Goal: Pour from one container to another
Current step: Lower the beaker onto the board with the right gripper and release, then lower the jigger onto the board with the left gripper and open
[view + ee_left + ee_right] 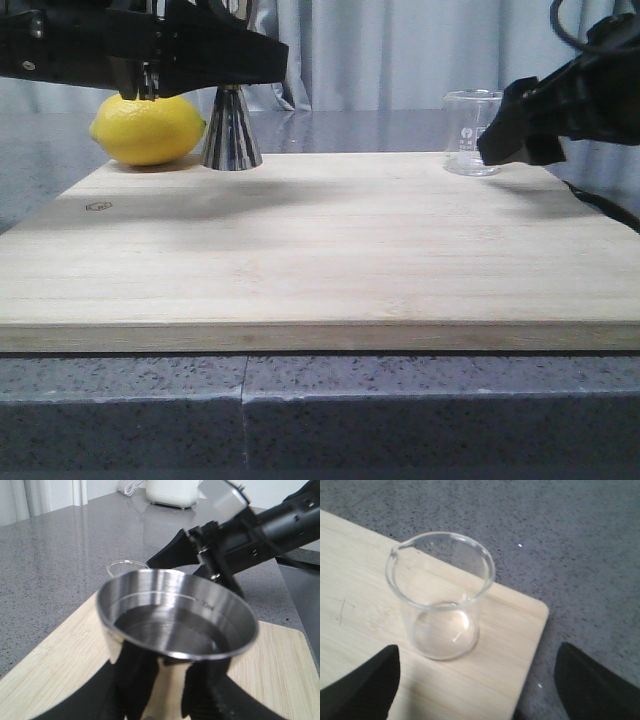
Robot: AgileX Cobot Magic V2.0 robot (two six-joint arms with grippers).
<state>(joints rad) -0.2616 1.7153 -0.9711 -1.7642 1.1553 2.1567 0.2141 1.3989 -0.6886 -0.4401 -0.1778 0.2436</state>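
The steel jigger (232, 130) stands at the back left of the wooden board (320, 250). My left gripper (232, 82) hides its waist. In the left wrist view the black fingers (136, 680) press on both sides of the jigger (175, 615) below its cup, which seems to hold clear liquid. The glass beaker (472, 132) stands upright at the board's back right corner and looks empty (442, 597). My right gripper (505, 135) is open just to the right of it. In the right wrist view the right gripper (480, 690) has the beaker ahead of its fingers, apart from both.
A yellow lemon (148, 128) lies on the board, touching or almost touching the jigger's left side. The board rests on a grey speckled counter (320, 400). A white appliance (172, 492) stands far back on the counter. The right arm (250, 530) reaches close to the beaker.
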